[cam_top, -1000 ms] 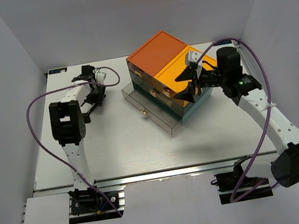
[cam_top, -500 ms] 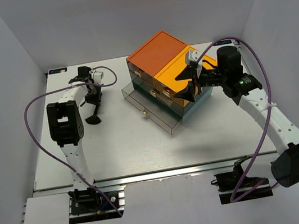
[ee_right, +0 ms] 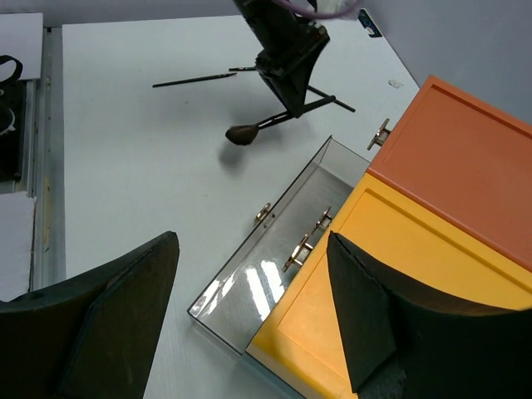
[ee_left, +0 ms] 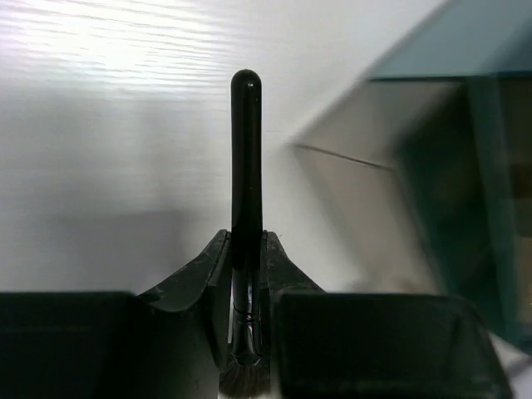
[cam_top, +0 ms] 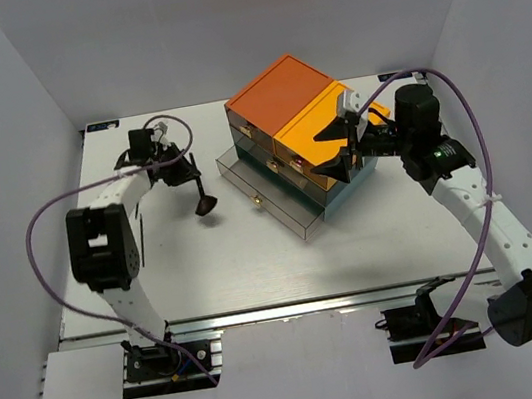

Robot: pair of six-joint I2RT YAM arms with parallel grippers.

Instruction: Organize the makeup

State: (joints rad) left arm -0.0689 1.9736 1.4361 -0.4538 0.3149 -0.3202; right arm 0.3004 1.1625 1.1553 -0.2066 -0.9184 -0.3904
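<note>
My left gripper (cam_top: 181, 164) is shut on a black makeup brush (cam_top: 203, 204) and holds it above the table, left of the drawer box. In the left wrist view the brush's handle (ee_left: 246, 158) stands up between my fingers (ee_left: 209, 266), with the bristles at the bottom edge. The right wrist view shows the brush (ee_right: 243, 133) hanging head-down from the left gripper (ee_right: 291, 104). A thin black stick (ee_right: 195, 80) lies on the table behind it. My right gripper (cam_top: 340, 150) is open and empty above the box's yellow top (ee_right: 374, 299). Another thin black makeup item lies on the table.
The drawer box has an orange top (cam_top: 277, 91) and a yellow top (cam_top: 321, 132). Its clear bottom drawer (cam_top: 271, 199) is pulled out toward the left front, and it also shows in the right wrist view (ee_right: 274, 266). Grey walls enclose the table.
My left gripper has moved right toward the drawer box, carrying the brush; the brush head has swung from the table's left part toward the open drawer. The right arm shifted only slightly.
</note>
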